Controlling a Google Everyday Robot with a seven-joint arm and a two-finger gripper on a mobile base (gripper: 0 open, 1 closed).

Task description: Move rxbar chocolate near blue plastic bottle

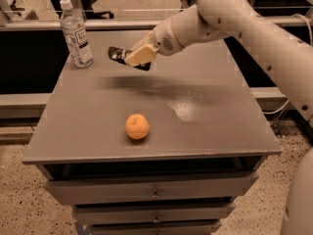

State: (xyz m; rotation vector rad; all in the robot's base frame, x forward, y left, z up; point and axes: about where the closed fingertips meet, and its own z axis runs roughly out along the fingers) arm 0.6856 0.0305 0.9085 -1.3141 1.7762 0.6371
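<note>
Camera view of a grey cabinet table (pixel 215 126) with drawers (pixel 155 194) in its front. The robot arm (pixel 230 13) enters from 2 o'clock and reaches across the far half of the table top toward 10 o'clock. The gripper (pixel 136 57) is at the arm's tip, at about 12 o'clock from the orange (pixel 137 126), and is raised off the surface. Its pale fingers (pixel 142 54) are closed on the rxbar chocolate (pixel 116 54), whose black wrapper juts out of the grip toward 10 o'clock, with a further dark edge showing under the fingers at 4 o'clock. A blurred shadow (pixel 132 83) lies on the table top at 6 o'clock from the held bar. The blue plastic bottle (pixel 76 34) stands upright in the table's far left corner, at roughly 10 o'clock from the bar, near it but clearly apart. The orange rests alone toward the front edge, well apart from both bottle and bar. A pale patch of glare (pixel 188 109) marks the surface at 2 o'clock from the orange.
</note>
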